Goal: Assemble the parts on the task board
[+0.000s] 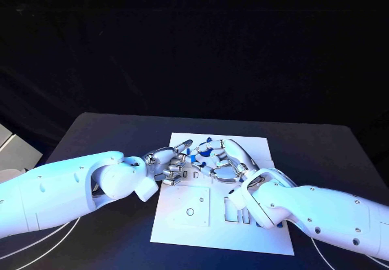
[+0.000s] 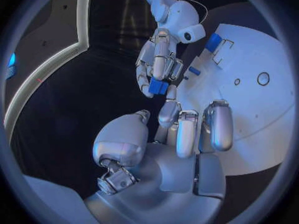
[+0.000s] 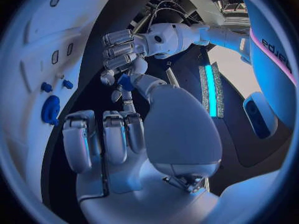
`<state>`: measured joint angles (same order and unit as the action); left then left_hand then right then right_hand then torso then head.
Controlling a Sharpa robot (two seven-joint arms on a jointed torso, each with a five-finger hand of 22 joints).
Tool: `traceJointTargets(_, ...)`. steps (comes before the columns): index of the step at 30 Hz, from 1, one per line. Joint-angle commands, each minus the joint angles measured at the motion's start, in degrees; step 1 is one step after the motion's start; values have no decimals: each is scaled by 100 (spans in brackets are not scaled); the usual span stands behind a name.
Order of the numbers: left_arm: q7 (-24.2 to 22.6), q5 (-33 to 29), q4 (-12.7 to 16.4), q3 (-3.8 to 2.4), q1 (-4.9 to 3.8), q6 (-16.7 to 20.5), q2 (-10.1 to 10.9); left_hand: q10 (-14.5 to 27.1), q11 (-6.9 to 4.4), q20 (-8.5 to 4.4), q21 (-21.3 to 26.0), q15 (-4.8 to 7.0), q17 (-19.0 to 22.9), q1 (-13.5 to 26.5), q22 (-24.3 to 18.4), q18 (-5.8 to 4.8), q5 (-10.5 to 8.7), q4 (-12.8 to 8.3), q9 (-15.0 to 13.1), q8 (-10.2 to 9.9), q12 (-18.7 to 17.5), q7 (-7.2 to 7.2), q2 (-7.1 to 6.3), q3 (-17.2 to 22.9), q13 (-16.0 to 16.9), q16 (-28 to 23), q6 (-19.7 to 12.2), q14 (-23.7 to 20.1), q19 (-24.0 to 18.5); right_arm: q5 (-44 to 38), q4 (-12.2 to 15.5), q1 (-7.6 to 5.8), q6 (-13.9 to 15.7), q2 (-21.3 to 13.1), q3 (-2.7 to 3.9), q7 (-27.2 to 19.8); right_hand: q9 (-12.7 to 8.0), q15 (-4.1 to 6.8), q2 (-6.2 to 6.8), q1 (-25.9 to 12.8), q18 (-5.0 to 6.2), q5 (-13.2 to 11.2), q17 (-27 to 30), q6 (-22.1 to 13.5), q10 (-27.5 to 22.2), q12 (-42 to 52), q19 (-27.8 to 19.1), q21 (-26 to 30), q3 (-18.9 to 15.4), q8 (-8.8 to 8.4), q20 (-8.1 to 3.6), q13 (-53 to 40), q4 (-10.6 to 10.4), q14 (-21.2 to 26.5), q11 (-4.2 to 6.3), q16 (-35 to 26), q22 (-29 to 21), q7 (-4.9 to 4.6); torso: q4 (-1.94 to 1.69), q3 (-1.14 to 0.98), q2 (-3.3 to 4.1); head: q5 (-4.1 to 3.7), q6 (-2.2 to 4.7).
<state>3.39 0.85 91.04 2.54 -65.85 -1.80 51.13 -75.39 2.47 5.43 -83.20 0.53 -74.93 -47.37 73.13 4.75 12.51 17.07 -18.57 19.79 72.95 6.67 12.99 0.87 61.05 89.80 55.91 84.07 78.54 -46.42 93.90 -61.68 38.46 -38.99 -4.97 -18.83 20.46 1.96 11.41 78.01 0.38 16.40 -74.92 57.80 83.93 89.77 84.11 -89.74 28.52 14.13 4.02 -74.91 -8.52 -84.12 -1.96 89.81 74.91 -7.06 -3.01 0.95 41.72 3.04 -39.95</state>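
Observation:
The white task board [image 1: 243, 225] lies in the middle of the table. Both hands meet above its far half. My right hand [image 1: 231, 163] pinches a small blue part [image 2: 157, 87] between its thumb and fingertips; the same part [image 3: 124, 81] sits at the thumb's tip in the right wrist view. My left hand [image 1: 170, 164] is right beside it, holding nothing. One of its fingers [image 2: 169, 107] reaches out to the part, while the others are half bent and the thumb stands apart. More blue parts [image 1: 208, 148] show between the hands. Other blue pieces [image 3: 50, 109] stand on the board [image 3: 37, 45].
The near half of the board carries a square plate with a round hole [image 1: 190, 211] and several slots [image 1: 231, 209]. Black tabletop [image 1: 105, 135] runs all round the board. A pale box edge [image 1: 10, 147] stands at the table's far left.

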Motion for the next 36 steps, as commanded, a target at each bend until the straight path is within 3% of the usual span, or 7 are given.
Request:
traceJointTargets(1, -122, -140, 11, -4, 3, -159, -3, -38, -10, -6, -25, 47, -1507, -14, 11, -108, 28, -13, -14, 32, 32, 2, 54, -33, 12, 20, 47, 593, 40, -18, -8, 4, -46, 2, 3, -62, 6, -42, -44, -2, -38, -1, -1508, 42, 607, 23, 589, -26, -11, 40, 32, -1509, 24, -588, -49, 19, 1509, 11, -2, -2, 1, 2, -8)
traceJointTargets(36, -124, -150, -75, -5, 3, -107, 29, -103, -84, -64, -57, 114, -1507, -187, 80, -121, 46, -25, -227, 159, 19, -78, 65, -52, 61, 20, 205, 593, 90, -19, -66, 4, -97, -7, 2, -62, 13, -43, -52, -3, -38, 3, -1508, 44, 607, 23, 589, -26, -18, 50, 34, -1509, 38, -588, -50, 19, 1509, 10, -3, -5, 2, -1, -24)
